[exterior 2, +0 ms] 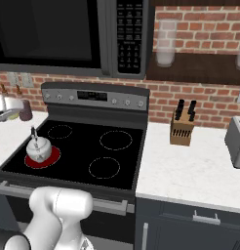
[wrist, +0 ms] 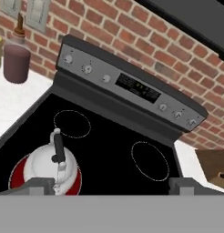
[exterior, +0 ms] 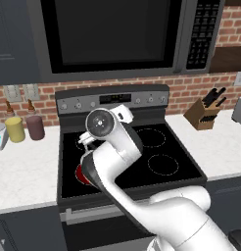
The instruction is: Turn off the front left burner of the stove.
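The approach step is in hand: no knob is touched yet. The round red front left burner (wrist: pixel 16 177) glows at lower left under a small white kettle (wrist: pixel 50 166). The gripper (wrist: pixel 111 185), jaws spread, hovers above the black glass-top stove (wrist: pixel 109 141). Next, judged: reach the grey back panel knobs (wrist: pixel 88 68), upper left.

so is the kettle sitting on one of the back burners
No, the white kettle sits on the glowing red front left burner, while the back burner mark behind it is bare.
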You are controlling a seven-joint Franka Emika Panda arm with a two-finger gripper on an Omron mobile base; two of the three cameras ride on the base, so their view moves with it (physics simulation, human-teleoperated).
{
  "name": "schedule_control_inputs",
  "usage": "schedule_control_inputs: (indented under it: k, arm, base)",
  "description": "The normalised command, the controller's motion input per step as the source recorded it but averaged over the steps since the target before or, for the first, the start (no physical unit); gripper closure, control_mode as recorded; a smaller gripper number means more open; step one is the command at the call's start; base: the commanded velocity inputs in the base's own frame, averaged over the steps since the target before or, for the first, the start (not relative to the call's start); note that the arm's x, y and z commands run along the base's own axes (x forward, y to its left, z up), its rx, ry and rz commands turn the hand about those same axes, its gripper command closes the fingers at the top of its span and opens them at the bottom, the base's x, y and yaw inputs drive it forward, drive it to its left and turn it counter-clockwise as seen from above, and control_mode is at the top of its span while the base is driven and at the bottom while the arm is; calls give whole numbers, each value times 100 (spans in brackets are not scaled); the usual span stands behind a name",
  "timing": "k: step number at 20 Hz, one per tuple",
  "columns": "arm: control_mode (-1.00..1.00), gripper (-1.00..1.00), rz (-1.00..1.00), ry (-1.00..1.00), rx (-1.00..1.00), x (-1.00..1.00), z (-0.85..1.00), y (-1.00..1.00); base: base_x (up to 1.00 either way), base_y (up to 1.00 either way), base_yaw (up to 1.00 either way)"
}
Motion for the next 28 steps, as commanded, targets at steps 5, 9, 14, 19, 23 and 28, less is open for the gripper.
schedule_control_inputs:
  k: [5, 9, 14, 19, 23, 28]
  arm:
    - [-100, -100, 9, 0, -13, 25, 4, 66]
    - [-100, -100, 8, 0, -12, 40, 0, 57]
    - [-100, -100, 5, 0, -5, 47, 0, 29]
    - [-100, -100, 0, 0, -1, 47, 0, 15]
    - [-100, -100, 0, 0, -3, 58, -1, 23]
    - [-100, -100, 0, -1, -4, 51, -9, 20]
  base:
    - [0, 0, 0]
    - [0, 0, 0]
    - [0, 0, 0]
    - [0, 0, 0]
    - [0, 0, 0]
    - [0, 0, 0]
